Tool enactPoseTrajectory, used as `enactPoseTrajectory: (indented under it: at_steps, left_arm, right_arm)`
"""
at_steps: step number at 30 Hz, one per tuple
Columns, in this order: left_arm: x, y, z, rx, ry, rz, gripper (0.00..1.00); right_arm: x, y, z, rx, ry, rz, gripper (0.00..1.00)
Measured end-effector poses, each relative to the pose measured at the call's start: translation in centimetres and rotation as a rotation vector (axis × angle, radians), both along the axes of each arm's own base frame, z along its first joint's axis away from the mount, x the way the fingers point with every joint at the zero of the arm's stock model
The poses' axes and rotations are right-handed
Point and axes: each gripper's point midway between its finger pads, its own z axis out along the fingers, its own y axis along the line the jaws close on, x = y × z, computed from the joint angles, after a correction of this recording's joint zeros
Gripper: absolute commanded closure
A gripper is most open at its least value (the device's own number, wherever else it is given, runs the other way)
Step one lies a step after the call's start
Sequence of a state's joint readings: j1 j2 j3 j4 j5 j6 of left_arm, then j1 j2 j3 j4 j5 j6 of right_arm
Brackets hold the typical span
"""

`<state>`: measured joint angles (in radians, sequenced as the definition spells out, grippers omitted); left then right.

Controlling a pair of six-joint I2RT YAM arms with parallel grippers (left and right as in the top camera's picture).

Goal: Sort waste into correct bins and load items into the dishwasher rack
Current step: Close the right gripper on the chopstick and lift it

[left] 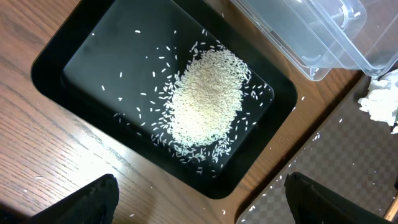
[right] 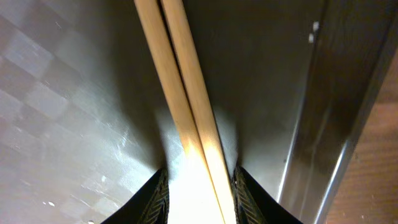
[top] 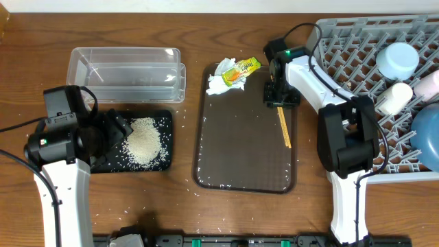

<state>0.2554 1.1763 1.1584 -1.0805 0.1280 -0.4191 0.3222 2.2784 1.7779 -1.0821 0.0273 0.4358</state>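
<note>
My left gripper is open and empty, hovering over the near edge of the black tray, which holds a pile of rice; it also shows in the overhead view. The clear tub stands empty behind the black tray. My right gripper is partly open astride the far end of the wooden chopsticks, which lie on the brown serving tray; in the right wrist view the fingers stand apart on both sides of the chopsticks. The napkin and wrapper lie at the tray's far edge.
The brown serving tray carries scattered rice grains. The grey rack at the right holds the small light-blue bowl, white cup, pink cup and large blue bowl. Stray grains lie on the table.
</note>
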Motion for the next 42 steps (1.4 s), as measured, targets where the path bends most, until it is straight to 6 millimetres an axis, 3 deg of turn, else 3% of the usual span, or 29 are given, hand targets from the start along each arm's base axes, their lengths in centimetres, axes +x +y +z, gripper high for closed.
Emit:
enactPoseTrajectory:
  at_steps: [4,9,12,16,23,42]
  left_arm:
    - [0.0,0.0,0.0,0.0,0.0,0.0,0.12]
    - [0.0,0.0,0.0,0.0,0.0,0.0,0.12]
    - [0.0,0.0,0.0,0.0,0.0,0.0,0.12]
    - [0.0,0.0,0.0,0.0,0.0,0.0,0.12]
    - [0.0,0.0,0.0,0.0,0.0,0.0,0.12]
    - [0.0,0.0,0.0,0.0,0.0,0.0,0.12]
  right_arm:
    - [-0.9,-0.7,0.4,-0.015,0.038,-0.003,0.79]
    - [-0.7,-1.1,2.5,-0.008,0.015,-0.017,0.74]
    - [-0.2,-0.4,4.4,0.029,-0.028,0.016,0.71]
    - [0.1,0.4,5.3,0.063,-0.05,0.078,0.71]
    - [0.3,1.3,4.7,0.044,-0.065,0.139,0.7]
    - [0.5,1.3,0.5,0.023,-0.006,0.15,0.71]
